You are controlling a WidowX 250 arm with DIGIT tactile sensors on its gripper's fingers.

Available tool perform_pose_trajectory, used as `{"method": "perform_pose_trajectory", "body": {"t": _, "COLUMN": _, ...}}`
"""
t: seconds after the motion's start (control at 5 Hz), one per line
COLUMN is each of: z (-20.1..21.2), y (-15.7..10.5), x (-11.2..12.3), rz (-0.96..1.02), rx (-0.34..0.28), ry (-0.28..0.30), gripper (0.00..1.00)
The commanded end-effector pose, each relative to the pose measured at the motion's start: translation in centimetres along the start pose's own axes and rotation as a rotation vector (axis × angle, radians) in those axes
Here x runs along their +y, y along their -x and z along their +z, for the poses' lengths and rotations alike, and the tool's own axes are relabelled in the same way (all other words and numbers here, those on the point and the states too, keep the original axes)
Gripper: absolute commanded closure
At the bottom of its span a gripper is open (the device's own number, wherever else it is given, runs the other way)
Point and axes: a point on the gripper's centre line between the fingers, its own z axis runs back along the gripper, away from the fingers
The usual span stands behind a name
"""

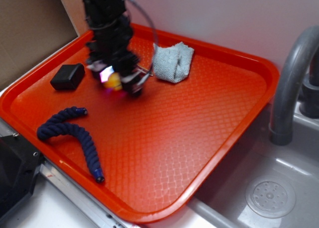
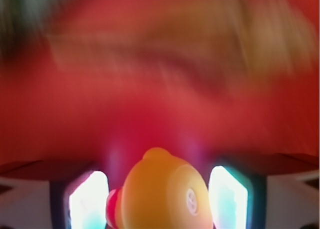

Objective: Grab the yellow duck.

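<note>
Yellow duck sits clamped between the two fingers above the orange tray.

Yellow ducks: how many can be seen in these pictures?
1. The yellow duck sits between the gripper fingers, above the orange tray. No others show, though the arm hides some tray.

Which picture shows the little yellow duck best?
The wrist view. The yellow duck fills the bottom, big, between the gripper fingers, red beak showing. In the exterior view the duck is a small yellow blob, mostly hidden by the gripper.
</note>
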Motion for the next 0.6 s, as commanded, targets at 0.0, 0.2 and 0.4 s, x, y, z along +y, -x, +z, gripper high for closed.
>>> {"method": "perform_pose_trajectory", "body": {"t": 0.0, "z": 11.1, "y": 3.6, "x": 0.3, "rz": 0.032, "rx": -0.196, "ry": 0.044, "gripper": 1.00}}
{"method": "perform_pose_trajectory", "body": {"t": 0.2, "z": 15.7, "y": 6.6, "x": 0.7, "rz": 0.048, "rx": -0.277, "ry": 0.070, "gripper": 1.00}}
{"method": "perform_pose_trajectory", "body": {"t": 0.4, "z": 17.3, "y": 7.5, "x": 1.5, "rz": 0.028, "rx": -0.267, "ry": 0.153, "gripper": 1.00}}
